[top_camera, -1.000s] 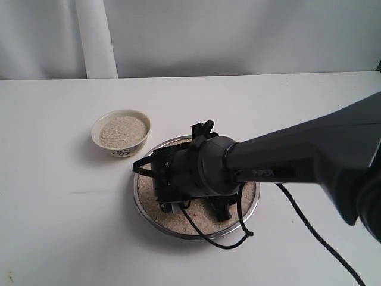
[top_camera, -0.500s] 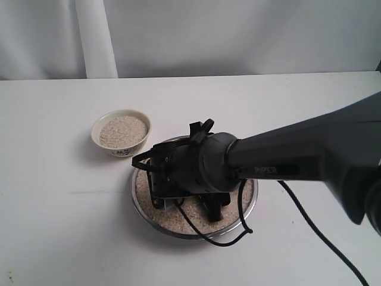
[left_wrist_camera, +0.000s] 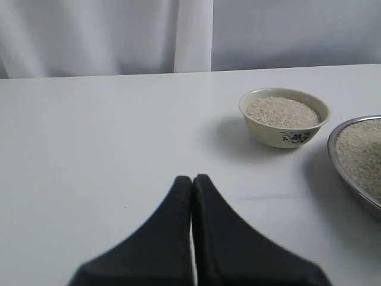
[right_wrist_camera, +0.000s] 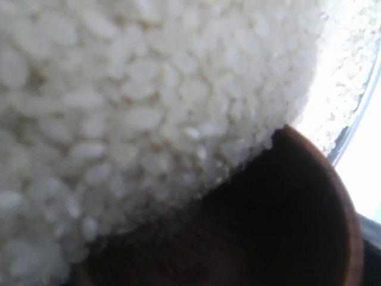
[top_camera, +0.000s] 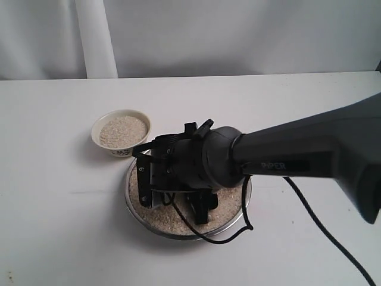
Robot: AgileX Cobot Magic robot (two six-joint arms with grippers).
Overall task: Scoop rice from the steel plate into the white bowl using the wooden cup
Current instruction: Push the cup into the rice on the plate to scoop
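The steel plate (top_camera: 132, 205) lies mid-table, full of rice (top_camera: 161, 219). My right arm's wrist (top_camera: 190, 170) hangs low over it and hides the wooden cup in the exterior view. In the right wrist view the wooden cup (right_wrist_camera: 297, 208) is tipped into the rice (right_wrist_camera: 149, 89), with grains banked against its dark mouth and the plate's rim (right_wrist_camera: 360, 116) beside it. My right gripper holds the cup, though its fingers do not show. The white bowl (top_camera: 122, 151), holding rice, stands just left of the plate. My left gripper (left_wrist_camera: 191, 179) is shut and holds nothing. It faces the bowl (left_wrist_camera: 284, 138) and the plate (left_wrist_camera: 332, 156).
A black cable (top_camera: 315, 229) trails from the right arm across the table to the front right. A pale curtain (top_camera: 95, 36) hangs behind the table's far edge. The left gripper does not show in the exterior view.
The right wrist has swept left across the plate. The steel plate has slid a little left with it, closer to the white bowl.
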